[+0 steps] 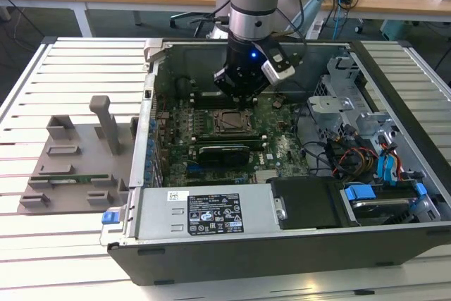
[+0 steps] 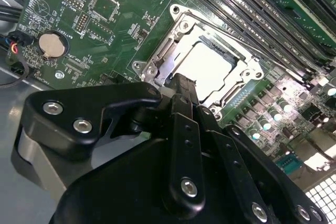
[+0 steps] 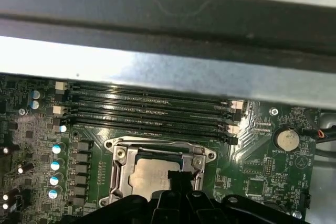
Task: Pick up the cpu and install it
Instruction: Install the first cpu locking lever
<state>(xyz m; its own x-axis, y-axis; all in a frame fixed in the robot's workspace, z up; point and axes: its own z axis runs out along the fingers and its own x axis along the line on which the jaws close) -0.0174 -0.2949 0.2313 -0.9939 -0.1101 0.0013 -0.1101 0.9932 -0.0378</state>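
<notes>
Where the open computer case (image 1: 282,244) leaves its widest gap above the motherboard (image 1: 282,147), the gripper (image 1: 241,96) hangs low over the socket frame (image 3: 157,174). The cpu (image 2: 207,69) lies flat inside that frame in both wrist views (image 3: 149,176), its pale edges ringed by the metal bracket, the gripper's tip just above one edge. The claw is closed — it holds nothing visible. Memory slots (image 3: 149,111) run close beside the frame.
</notes>
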